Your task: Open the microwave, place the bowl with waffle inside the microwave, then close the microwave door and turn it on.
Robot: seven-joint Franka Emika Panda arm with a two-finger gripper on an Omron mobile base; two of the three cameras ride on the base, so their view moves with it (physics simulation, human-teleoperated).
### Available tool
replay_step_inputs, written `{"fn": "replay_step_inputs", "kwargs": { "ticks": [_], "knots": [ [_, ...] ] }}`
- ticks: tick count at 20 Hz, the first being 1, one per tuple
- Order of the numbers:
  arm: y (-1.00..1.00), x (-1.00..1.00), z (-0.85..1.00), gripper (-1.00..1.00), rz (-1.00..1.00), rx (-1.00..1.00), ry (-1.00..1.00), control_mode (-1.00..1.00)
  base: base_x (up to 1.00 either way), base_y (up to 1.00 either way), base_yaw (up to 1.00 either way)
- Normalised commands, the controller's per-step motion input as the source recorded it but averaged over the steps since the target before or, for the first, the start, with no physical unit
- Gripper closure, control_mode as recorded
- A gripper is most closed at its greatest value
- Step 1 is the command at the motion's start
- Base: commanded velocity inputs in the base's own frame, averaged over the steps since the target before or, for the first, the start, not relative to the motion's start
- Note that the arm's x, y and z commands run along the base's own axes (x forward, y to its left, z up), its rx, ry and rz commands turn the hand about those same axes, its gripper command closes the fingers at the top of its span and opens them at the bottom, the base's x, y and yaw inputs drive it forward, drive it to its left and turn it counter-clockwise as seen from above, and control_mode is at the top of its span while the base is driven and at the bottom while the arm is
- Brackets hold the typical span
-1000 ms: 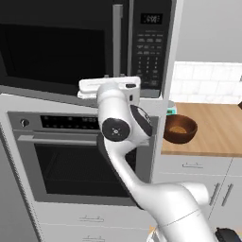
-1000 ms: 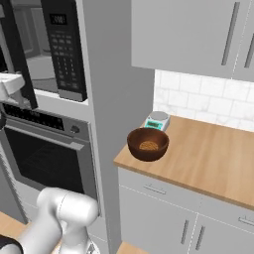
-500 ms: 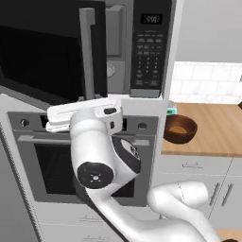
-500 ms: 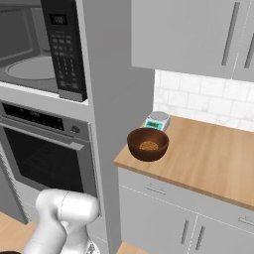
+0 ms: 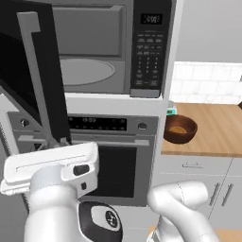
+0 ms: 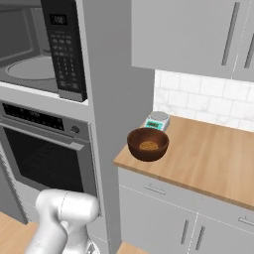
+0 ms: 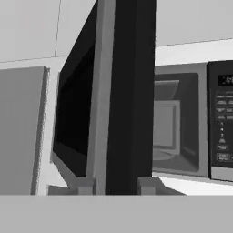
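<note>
Up high, the microwave (image 5: 108, 52) stands with its black door (image 5: 33, 75) swung wide to the left, edge-on in the hand view, baring a grey cavity and round turntable (image 5: 85, 72). Off to the right, the dark wooden bowl (image 6: 148, 144) holding a tan waffle (image 6: 148, 146) rests on the counter (image 6: 208, 154), just beside a small scale (image 6: 158, 120). Whether the fingers are wide or narrow cannot be told.

Flat, even rendered light — soft shadows, no glare, slightly coarse.

microwave door (image 7: 123, 100) swung open, edge-on | microwave (image 7: 182, 127) cavity exposed | keypad (image 7: 223, 132) right
</note>
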Motion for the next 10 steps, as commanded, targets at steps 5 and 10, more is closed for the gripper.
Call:
{"fn": "replay_step_inputs", "kwargs": {
  "ticks": [5,10],
  "knots": [
    [-0.69,-1.00,0.18,-1.00,0.00,0.35,-0.18,-1.00,0.00,0.00,0.00],
    [-1.00,-0.24,0.60,-1.00,-0.01,0.44,0.01,-1.00,0.00,0.00,0.00]
  ]
}}
